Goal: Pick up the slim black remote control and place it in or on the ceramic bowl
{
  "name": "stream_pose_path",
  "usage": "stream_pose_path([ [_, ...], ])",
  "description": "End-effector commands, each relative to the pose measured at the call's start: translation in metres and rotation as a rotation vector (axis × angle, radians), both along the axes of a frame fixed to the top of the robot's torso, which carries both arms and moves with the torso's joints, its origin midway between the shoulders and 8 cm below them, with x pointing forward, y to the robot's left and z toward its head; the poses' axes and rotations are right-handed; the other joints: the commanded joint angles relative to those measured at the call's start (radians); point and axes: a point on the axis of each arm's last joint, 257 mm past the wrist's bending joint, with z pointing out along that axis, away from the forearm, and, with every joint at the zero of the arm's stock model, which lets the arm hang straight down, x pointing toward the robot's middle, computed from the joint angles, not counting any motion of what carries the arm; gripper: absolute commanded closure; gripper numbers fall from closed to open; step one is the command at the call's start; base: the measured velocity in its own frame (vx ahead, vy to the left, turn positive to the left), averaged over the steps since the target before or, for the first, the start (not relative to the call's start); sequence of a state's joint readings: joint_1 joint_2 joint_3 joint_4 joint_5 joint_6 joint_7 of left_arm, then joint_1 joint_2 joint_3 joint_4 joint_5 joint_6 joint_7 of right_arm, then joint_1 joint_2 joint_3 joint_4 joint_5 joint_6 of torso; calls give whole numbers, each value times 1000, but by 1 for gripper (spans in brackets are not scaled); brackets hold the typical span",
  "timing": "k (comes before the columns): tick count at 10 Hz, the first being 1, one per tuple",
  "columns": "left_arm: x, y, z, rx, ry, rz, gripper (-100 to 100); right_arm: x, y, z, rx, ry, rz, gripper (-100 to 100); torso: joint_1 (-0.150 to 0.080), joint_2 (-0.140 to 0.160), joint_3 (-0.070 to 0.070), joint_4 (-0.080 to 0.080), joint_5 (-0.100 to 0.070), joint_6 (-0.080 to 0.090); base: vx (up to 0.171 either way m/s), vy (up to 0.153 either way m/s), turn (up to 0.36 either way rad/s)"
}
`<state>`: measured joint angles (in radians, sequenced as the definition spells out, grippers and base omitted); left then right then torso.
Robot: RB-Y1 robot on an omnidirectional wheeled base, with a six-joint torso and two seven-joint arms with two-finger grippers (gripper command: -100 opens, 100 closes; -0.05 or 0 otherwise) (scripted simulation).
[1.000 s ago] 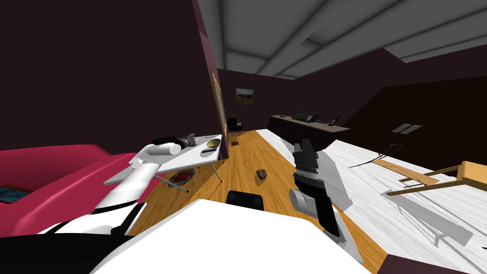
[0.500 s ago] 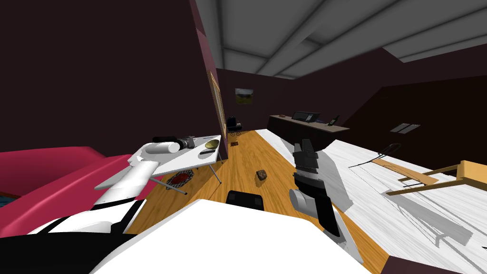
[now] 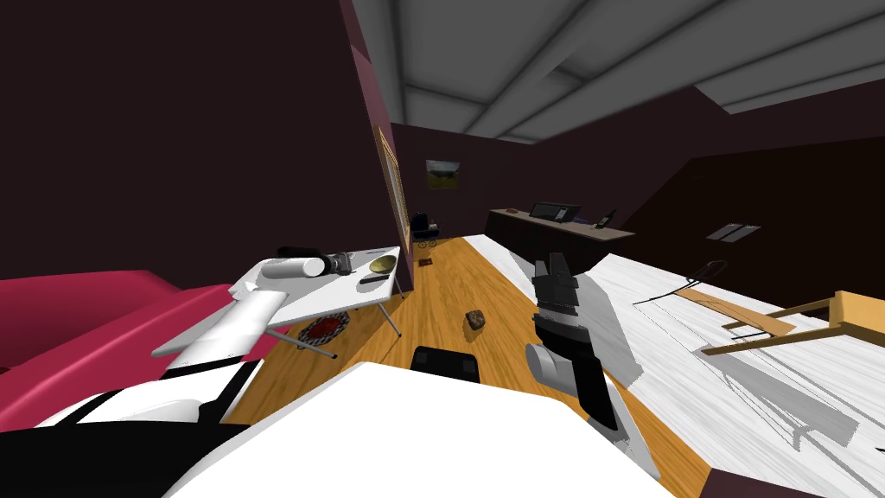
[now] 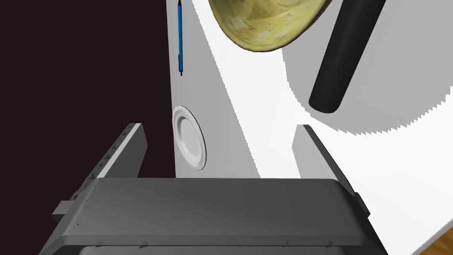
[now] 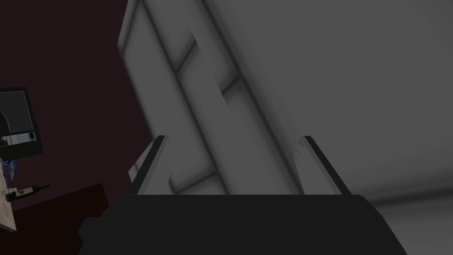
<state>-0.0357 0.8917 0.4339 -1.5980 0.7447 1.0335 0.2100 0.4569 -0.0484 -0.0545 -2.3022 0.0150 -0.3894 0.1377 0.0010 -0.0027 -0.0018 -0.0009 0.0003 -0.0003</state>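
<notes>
Two fingers [image 4: 126, 148] stood apart on the left pincer [image 4: 220, 127] over the white worktop [image 4: 398, 177], near the black remote [image 4: 336, 57] and yellowish bowl [image 4: 265, 22]; the right pincer [image 5: 233, 137], raised, gaped too.

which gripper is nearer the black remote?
Left. The left gripper is open over the white table, remote just ahead beside the bowl; right gripper is raised over the floor, away from the table.

The left gripper [image 4: 220, 127] is seen spread wide over the white table [image 4: 398, 168]. A white disc [image 4: 190, 144] is sat between the fingers [image 4: 126, 150]. Further out, a blue pen [image 4: 180, 35] and a yellowish bowl [image 4: 270, 22] are laid, with the black remote [image 4: 343, 53] just beside the bowl.
</notes>
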Motion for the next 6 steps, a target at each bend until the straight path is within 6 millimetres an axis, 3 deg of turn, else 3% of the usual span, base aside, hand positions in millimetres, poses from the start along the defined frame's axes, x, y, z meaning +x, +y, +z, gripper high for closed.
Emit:
stream_pose_path([
  [1, -10, 3, -13, -28, 56, 14, -100, 0, 0, 0, 0, 0, 0, 0, 0, 0, 0, 0, 0, 0, 53, 8, -46],
  [6, -38, 5, -47, -96, 216, 40, -100, 0, 0, 0, 0, 0, 0, 0, 1, -1, -1, 0, 0, 0, 60, 18, -26],
])
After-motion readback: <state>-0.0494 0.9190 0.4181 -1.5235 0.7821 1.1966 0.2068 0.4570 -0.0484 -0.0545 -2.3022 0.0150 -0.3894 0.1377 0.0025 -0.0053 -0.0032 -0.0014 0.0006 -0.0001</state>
